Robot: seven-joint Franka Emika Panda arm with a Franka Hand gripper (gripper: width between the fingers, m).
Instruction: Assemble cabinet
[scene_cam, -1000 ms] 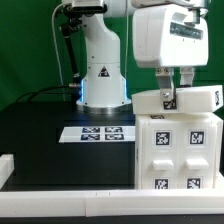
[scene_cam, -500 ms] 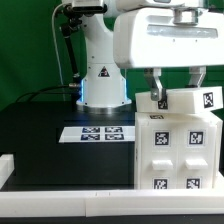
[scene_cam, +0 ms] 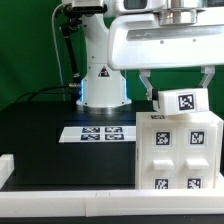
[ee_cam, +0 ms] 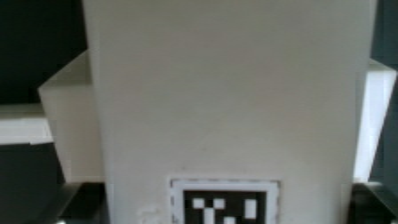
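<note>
Exterior view: the end effector [scene_cam: 176, 80] gripped a small white tagged plastic block [scene_cam: 181, 101], now turned since a second ago, above the white panelled cabinet box [scene_cam: 178, 150] on the black table [scene_cam: 40, 135]; alignment likely underway.
Wrist view: block [ee_cam: 214, 110] filled frame, fingertips just seen at the bottom left and right edges.

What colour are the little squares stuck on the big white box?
Black and white. The tags on the white cabinet show best in the exterior view.
</note>
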